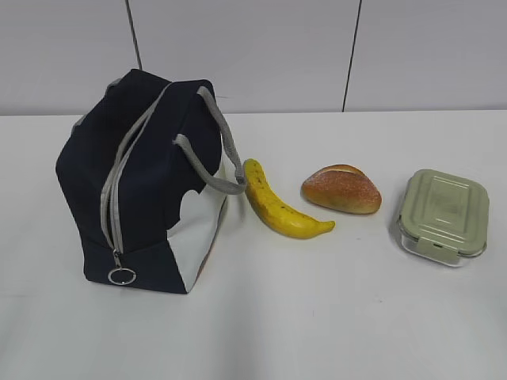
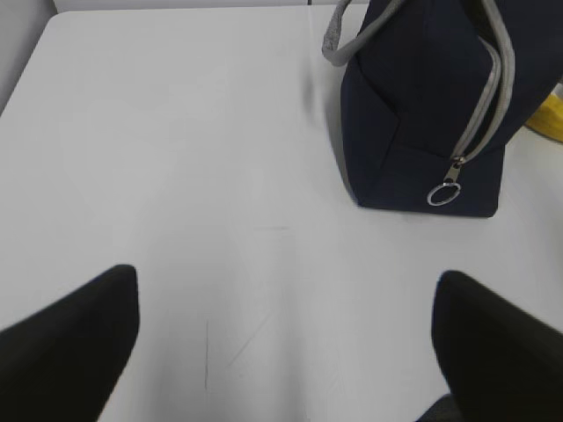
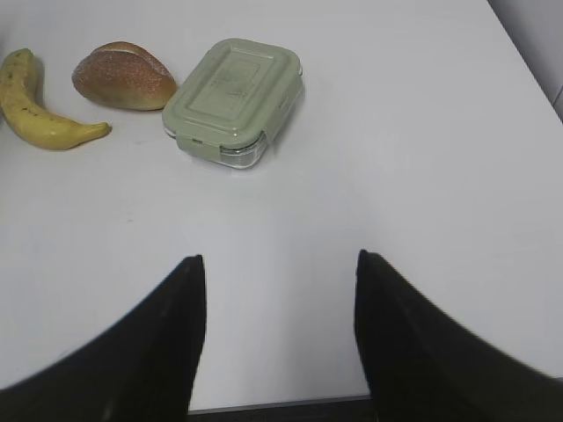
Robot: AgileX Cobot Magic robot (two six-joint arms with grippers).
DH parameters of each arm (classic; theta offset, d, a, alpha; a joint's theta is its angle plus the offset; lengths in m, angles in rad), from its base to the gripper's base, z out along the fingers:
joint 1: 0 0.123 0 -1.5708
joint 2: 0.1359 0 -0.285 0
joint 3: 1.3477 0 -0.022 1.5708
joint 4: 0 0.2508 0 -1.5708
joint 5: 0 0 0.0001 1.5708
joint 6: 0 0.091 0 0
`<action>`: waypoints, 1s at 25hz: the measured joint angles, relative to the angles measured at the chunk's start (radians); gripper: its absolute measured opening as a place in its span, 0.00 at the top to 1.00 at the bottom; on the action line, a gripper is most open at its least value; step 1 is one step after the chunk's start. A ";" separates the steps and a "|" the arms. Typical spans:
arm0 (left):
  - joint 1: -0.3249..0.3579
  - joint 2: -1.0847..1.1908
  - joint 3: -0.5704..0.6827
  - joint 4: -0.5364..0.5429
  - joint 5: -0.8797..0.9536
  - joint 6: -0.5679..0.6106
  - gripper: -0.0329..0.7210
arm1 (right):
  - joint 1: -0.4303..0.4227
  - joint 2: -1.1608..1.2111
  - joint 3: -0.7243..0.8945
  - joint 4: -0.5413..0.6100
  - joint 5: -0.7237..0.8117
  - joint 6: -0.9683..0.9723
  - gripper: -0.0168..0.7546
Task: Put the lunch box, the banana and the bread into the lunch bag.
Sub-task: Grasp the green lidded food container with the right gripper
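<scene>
a: layout?
b: lunch bag point(image 1: 142, 182) stands on the left of the white table point(image 1: 317, 317), navy fabric with a white side panel point(image 1: 202, 237). its grey zipper point(image 1: 119, 190) runs down to a ring pull point(image 1: 122, 276) at the bottom end and looks open. one grey handle point(image 1: 218, 146) loops over toward the banana.
a: food?
b: all out on the table, right of the bag. banana point(image 1: 279, 206) lies just beside the bag, its upper end close to the handle. bread point(image 1: 341, 189) sits near the banana's other end, apart from it. lunch box point(image 1: 442, 215) is furthest right, sage-green lid on, side clips down, clear base.
a: any text or logos?
b: none readable. lid has an embossed panel, too blurred to tell in the right wrist view.
a: claws?
b: left gripper point(image 2: 286, 343) has its jaws wide apart over bare table, holding nothing, bag ahead to its right. right gripper point(image 3: 277, 338) also spread apart, empty, with the lunch box ahead, bread and banana to the left of that.
a: arms in the exterior view?
b: neither shows there.
</scene>
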 joint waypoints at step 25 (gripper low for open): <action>0.000 0.224 -0.167 -0.054 -0.026 0.000 0.17 | 0.000 0.000 0.000 0.000 0.000 0.000 0.45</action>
